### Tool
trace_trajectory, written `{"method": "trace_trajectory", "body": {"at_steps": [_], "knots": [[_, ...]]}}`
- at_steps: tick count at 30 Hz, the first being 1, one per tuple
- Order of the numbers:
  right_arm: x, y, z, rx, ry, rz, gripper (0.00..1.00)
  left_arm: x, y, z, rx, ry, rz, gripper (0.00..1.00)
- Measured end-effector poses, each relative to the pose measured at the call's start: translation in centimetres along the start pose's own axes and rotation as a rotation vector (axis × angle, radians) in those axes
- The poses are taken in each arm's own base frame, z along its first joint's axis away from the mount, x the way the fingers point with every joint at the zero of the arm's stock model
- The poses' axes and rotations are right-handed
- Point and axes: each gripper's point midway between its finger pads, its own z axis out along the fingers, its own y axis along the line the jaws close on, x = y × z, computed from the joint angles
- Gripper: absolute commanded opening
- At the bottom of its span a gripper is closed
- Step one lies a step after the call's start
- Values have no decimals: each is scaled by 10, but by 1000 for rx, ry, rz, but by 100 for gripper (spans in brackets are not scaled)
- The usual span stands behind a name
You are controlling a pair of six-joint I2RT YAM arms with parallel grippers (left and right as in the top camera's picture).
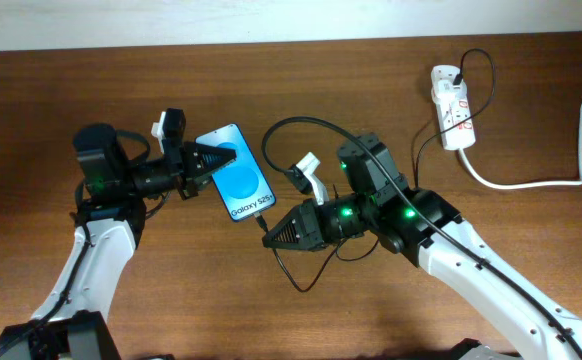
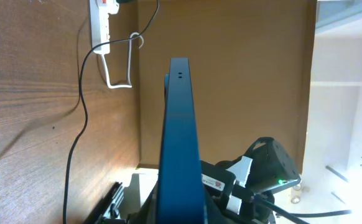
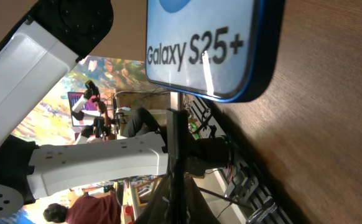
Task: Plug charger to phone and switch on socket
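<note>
Here, closest to the robot's side of the table (image 1: 351,70), the right gripper (image 1: 268,232) is pinched shut on the plug end of the charger (image 1: 301,122). Its tip points at the bottom end of the phone (image 1: 239,178) and is right up against it. I cannot tell if the plug is in the hole. Some of the thin black cable makes a loop on the table just under this gripper.

Next comes the phone. It lies slanted, with its blue screen facing up and the words "Galaxy S25+" at the end near the right gripper. The left gripper (image 1: 214,160) comes in from the left and is closed on the phone near its top end. In the left wrist view the phone is seen from its thin side, sitting between the fingers.

Farther back, the black cable bends in a big curve over the right arm and runs off toward the near right corner.

Farthest away is the socket (image 1: 453,105), a small white strip with red marks, well apart from the phone. A black plug sits in it. A thick white cord (image 1: 531,185) runs from it to the right edge.
</note>
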Motion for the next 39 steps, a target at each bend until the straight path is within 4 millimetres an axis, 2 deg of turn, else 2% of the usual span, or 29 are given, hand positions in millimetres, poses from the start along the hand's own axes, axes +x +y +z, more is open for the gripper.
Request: {"method": "trace_trajectory", "body": {"at_steps": [15,39], "knots": [[6,-4,0,13,20,44,4,0,0,0,0,1,11,0],[0,-5,0,22,-5,21,4,0,0,0,0,0,11,0]]}}
